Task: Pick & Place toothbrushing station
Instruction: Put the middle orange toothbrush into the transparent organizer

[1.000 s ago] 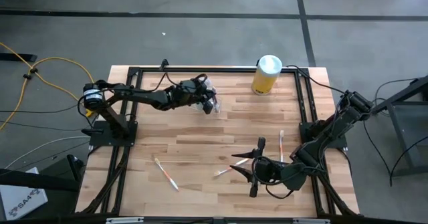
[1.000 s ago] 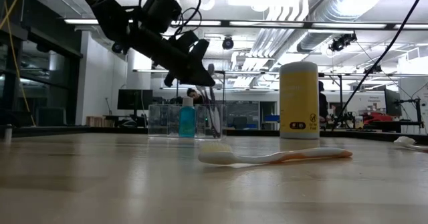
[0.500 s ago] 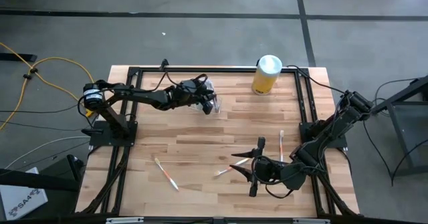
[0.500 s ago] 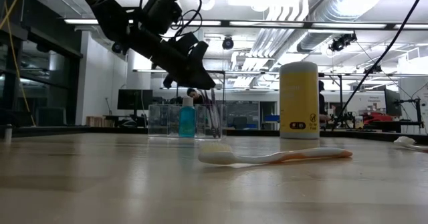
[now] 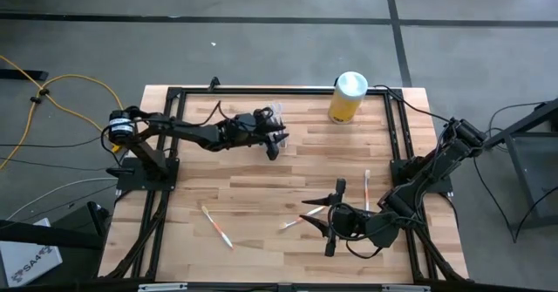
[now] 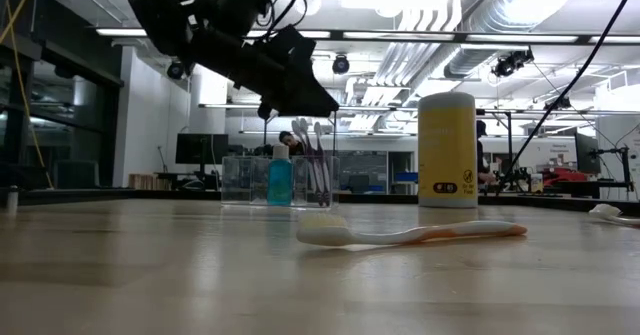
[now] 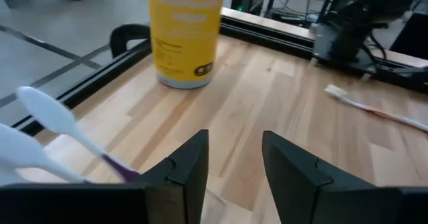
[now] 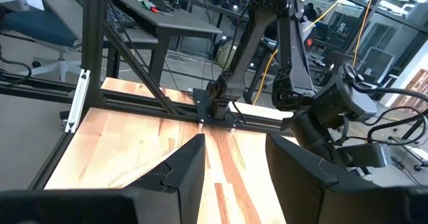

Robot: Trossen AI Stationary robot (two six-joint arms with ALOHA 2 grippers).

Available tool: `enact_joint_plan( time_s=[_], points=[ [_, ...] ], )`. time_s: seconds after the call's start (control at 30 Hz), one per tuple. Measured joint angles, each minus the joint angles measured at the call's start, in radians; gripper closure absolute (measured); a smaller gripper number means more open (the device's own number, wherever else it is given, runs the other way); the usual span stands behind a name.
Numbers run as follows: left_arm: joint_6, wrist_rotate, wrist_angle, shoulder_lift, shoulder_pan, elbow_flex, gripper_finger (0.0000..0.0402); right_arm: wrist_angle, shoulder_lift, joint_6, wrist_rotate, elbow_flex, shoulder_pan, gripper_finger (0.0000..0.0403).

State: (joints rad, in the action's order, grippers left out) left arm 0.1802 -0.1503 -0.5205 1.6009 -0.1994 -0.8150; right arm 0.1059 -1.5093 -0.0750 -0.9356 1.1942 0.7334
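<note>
Since a moment ago the left gripper point(image 5: 277, 141) has lifted off the clear holder point(image 6: 278, 180) and drawn a little toward the near side; its two fingers, which were nearly pressed together over the holder, now stand spread with a plain gap between them, as the left wrist view shows, and they pinch nothing. In the low view it hangs above the holder, clear of it. The holder stands upright on the wooden table point(image 5: 261, 187) toward the far left, with a blue bottle point(image 6: 280, 177) and several toothbrushes point(image 6: 316, 165) standing in it. From above, the holder point(image 5: 274, 113) shows only as a faint glassy patch just beyond the left gripper.

A yellow canister point(image 5: 347, 97) with a white lid stands at the far edge, to the right of the holder and well apart from it. The right gripper point(image 5: 331, 220) waits high at the near right, its fingers spread and empty, exactly where it was. Around it lie loose toothbrushes: one point(image 5: 367, 190) just to its right, another point(image 5: 296, 221) just to its left. A further toothbrush point(image 5: 215, 225) lies at the near left. In the low view an orange-and-white toothbrush point(image 6: 410, 233) lies flat on the table in front of the canister.
</note>
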Motion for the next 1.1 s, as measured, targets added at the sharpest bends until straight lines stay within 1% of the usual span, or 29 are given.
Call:
enact_joint_plan(
  time_s=[0.17,0.23,0.3,0.47,0.57,0.63,0.77,0.87,0.97,1.1],
  points=[
    [0.001,-0.002,0.003,-0.003,0.037,0.000,0.0266,-0.005,0.000,0.005,0.000,0.000,0.000,0.0254],
    [0.001,0.013,0.001,-0.008,0.068,0.000,0.0266,-0.034,0.000,0.030,0.000,0.000,0.000,0.0254],
    [-0.003,0.026,0.011,-0.019,0.106,0.000,0.0266,-0.094,0.000,0.078,-0.008,0.000,-0.003,0.0254],
    [-0.060,0.020,0.059,-0.063,0.221,0.000,0.0266,-0.260,0.000,0.247,-0.004,0.000,-0.023,0.0254],
    [-0.060,0.007,0.113,-0.100,0.292,0.000,0.0266,-0.311,0.000,0.303,-0.001,0.000,-0.031,0.0254],
    [-0.055,-0.038,0.166,-0.126,0.342,0.000,0.0266,-0.325,0.000,0.313,0.013,0.000,-0.030,0.0254],
    [-0.052,-0.160,0.267,-0.168,0.449,0.000,0.0266,-0.350,0.000,0.315,0.079,0.000,-0.029,0.0254],
    [-0.044,-0.258,0.279,-0.187,0.528,0.000,0.0266,-0.391,-0.001,0.324,0.149,0.000,-0.040,0.0254],
    [-0.044,-0.352,0.281,-0.196,0.598,0.000,0.0266,-0.457,-0.002,0.356,0.237,0.000,-0.062,0.0254],
    [-0.037,-0.492,0.285,-0.201,0.676,0.000,0.0266,-0.522,-0.016,0.391,0.406,0.000,-0.117,0.0254]
  ],
)
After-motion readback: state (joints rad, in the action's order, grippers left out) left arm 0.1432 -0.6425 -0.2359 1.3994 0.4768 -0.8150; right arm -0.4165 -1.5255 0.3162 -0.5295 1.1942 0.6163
